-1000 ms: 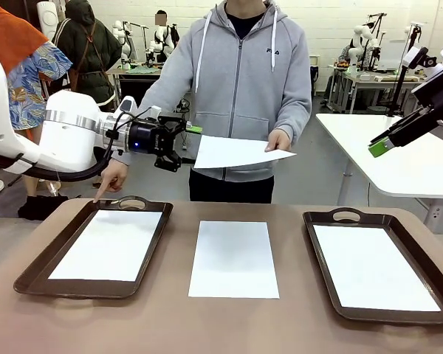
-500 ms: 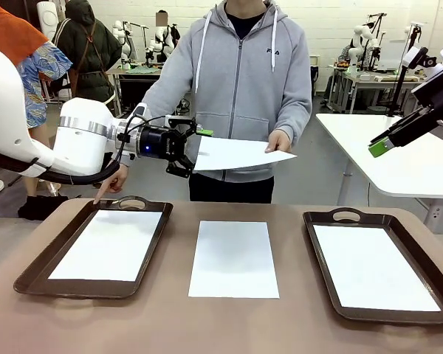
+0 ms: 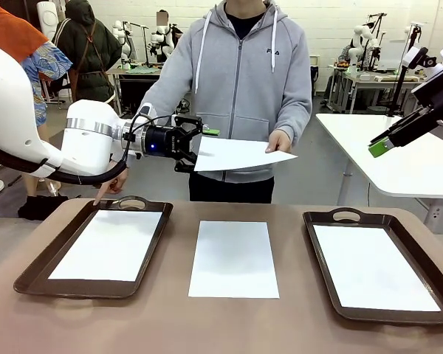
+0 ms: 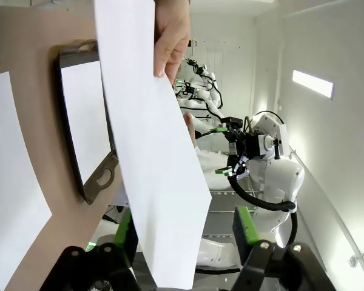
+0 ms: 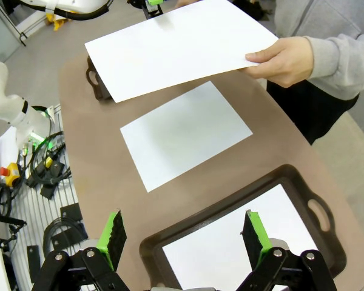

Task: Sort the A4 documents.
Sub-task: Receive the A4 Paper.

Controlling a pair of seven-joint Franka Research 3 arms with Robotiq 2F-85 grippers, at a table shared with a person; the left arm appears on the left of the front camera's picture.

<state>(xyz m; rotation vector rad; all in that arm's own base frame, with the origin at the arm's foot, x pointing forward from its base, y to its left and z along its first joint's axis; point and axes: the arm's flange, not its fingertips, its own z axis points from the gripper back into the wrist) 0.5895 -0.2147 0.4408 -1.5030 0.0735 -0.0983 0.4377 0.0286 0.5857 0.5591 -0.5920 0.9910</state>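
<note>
A person's hand [image 3: 278,140] holds one A4 document [image 3: 240,153] out flat above the table's far edge. My left gripper [image 3: 198,150] is at that sheet's left edge. In the left wrist view the sheet [image 4: 151,151] runs between the green pads [image 4: 244,224], which stand apart, so the left gripper [image 4: 184,225] is open around it. A second sheet [image 3: 232,258] lies on the bare table in the middle. Each brown tray holds a sheet, one on the left [image 3: 107,243] and one on the right [image 3: 373,265]. My right gripper [image 3: 380,146] hangs open high at the right; its wrist view shows the right gripper [image 5: 185,236] above the right tray's sheet [image 5: 242,248].
The person's other hand [image 3: 107,184] points a finger down by the handle of the left tray [image 3: 131,203]. The right tray [image 3: 347,215] reaches almost to the table's right edge. A white table [image 3: 399,158] stands behind at the right.
My left gripper has moved right to the edge of the held sheet, and its jaws have narrowed around it. The right arm and the sheets on the table have not moved.
</note>
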